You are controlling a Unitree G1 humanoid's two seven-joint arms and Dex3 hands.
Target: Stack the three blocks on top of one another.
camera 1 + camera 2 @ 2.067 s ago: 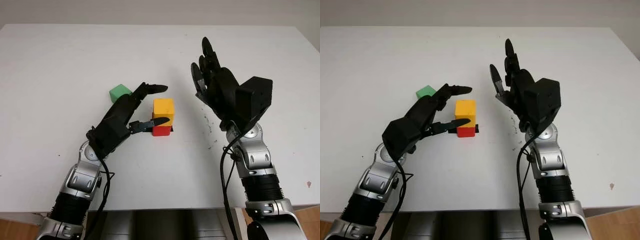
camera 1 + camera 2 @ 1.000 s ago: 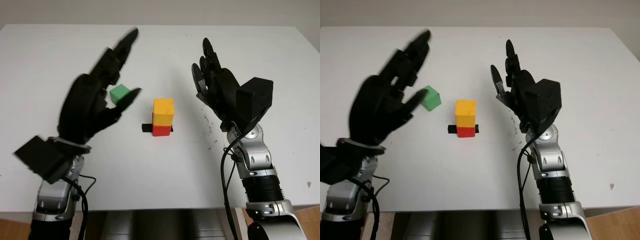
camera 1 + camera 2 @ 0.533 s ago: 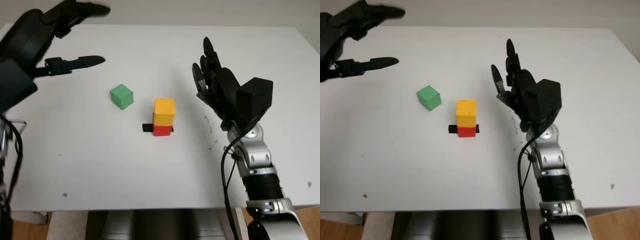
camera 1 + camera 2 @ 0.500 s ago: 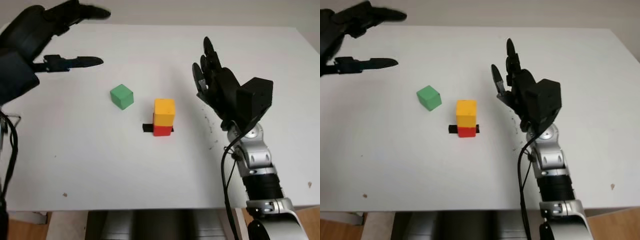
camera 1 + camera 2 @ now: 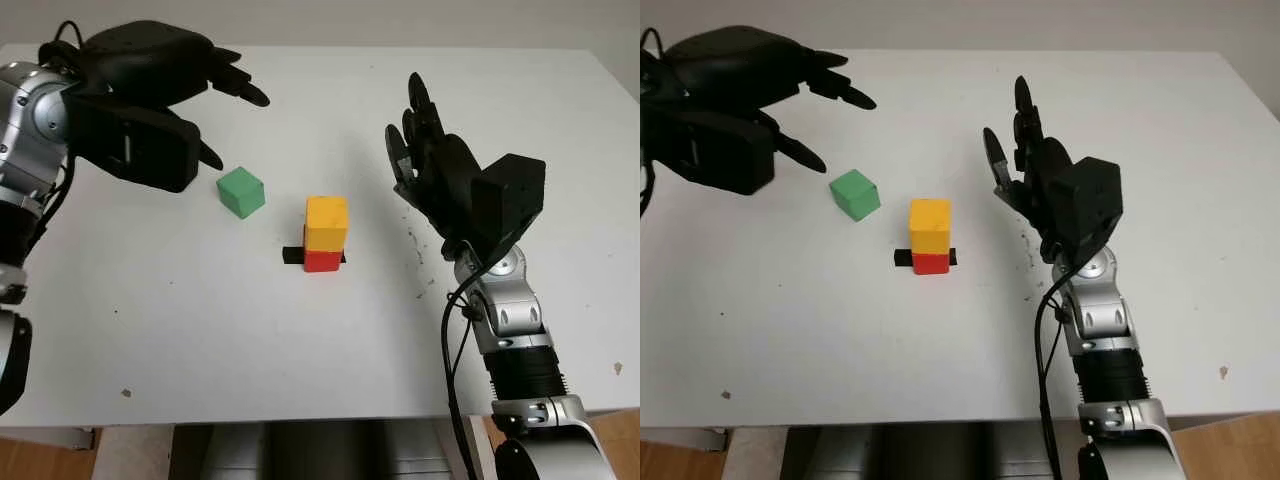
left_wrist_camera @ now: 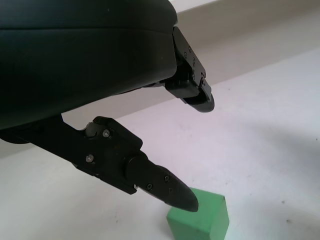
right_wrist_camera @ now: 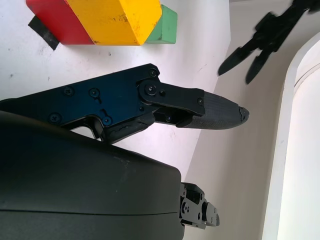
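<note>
Nearest you, at centre frame, the small yellow cube [image 5: 327, 221] already sits squarely on the small red cube [image 5: 322, 261], which rests on a strip of black tape [image 5: 293, 256] on the white table [image 5: 300, 340]. So two of three are stacked, and the last piece is what you need to think about.

To the right of centre, the right hand [image 5: 432, 170] stands raised beside that stack, well apart from it, open and holding nothing.

A little farther up and left of centre, the small green cube [image 5: 242, 192] lies alone on the table, turned at a slant to the stack and near it without touching.

At the upper left, your left hand [image 5: 160, 95] hangs above and just left of the green cube, open and empty; its fingertips [image 6: 175, 192] point toward the block without touching.

Expect the green cube to be light, rigid and fairly smooth, so it should not deform but may slip or twist. Take it across two opposite flat side faces, around mid-height, leaving the underside clear for placing. The stack looks easy to topple, so set it down gently.
</note>
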